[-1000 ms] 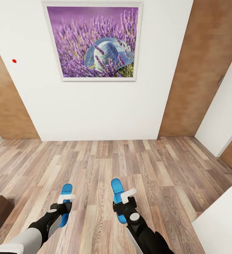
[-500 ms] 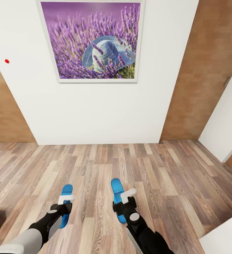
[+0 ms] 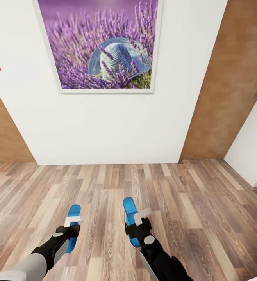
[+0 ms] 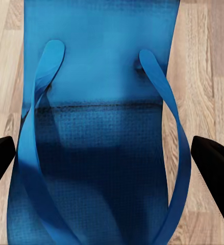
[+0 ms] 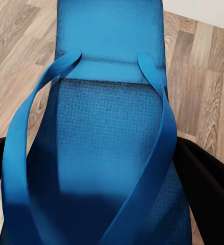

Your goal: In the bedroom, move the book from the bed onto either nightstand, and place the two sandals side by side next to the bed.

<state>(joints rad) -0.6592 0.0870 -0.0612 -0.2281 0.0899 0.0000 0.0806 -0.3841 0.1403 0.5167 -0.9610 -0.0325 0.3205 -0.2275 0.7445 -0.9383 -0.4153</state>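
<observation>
Two blue sandals were carried above the wood floor (image 3: 191, 203). Left gripper (image 3: 68, 231) gripped one sandal (image 3: 73, 214); right gripper (image 3: 138, 228) gripped the other sandal (image 3: 129, 208) at 12 o'clock, facing a lavender picture (image 3: 101, 45)

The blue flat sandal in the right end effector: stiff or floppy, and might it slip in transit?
The blue flat sandal juts from the right end effector without drooping, so probably fairly stiff and light. Its textured sole suggests decent grip; the thin strap looks floppy.
</observation>
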